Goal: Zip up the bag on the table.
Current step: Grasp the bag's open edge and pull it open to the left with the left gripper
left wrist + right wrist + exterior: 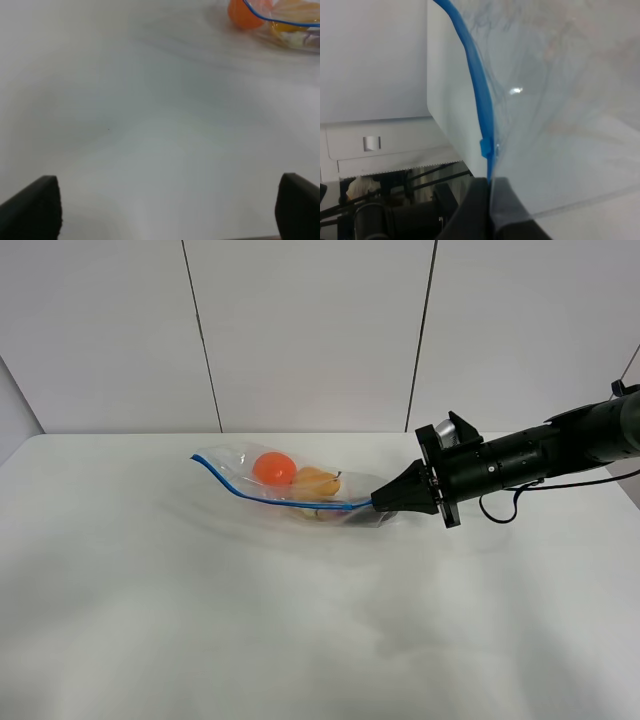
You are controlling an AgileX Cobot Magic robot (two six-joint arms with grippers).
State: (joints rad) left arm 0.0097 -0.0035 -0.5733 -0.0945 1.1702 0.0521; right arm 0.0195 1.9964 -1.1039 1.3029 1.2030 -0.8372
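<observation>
The clear bag lies on the white table, with an orange fruit and a yellow one inside. Its blue seal strip runs along the near edge. My right gripper is shut on the strip's right end. In the right wrist view the fingers pinch the blue strip below a small blue slider. My left gripper is open over bare table, its fingertips at the frame's corners, with the bag far from it. The left arm is out of the high view.
A white panelled wall stands behind the table. The right arm reaches in from the right with a black cable hanging under it. The table's edge shows in the right wrist view.
</observation>
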